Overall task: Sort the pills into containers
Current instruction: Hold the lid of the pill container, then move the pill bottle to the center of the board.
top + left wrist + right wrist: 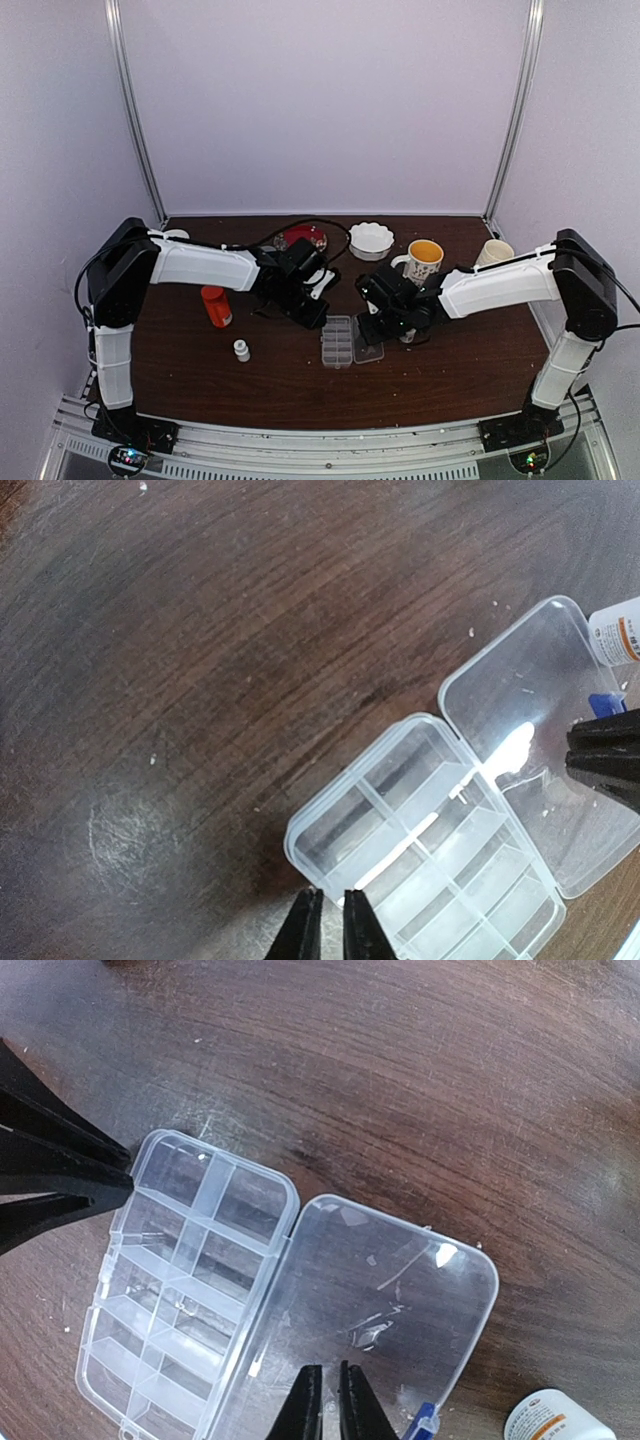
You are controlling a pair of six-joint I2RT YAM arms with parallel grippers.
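The clear pill box lies open on the dark wood, its lid folded flat to the right. In the left wrist view its cells look empty, and I make out no pills for sure, only pale specks on the table. My left gripper is slightly open, its tips at the rim of the box's corner. It shows as black fingers in the right wrist view. My right gripper is shut just over the lid, nothing visible between its tips.
An orange-red bottle and a small white bottle stand left of the box. A white bottle with an orange label stands by the lid's blue latch. Behind are a red dish, white bowl, mug and cup.
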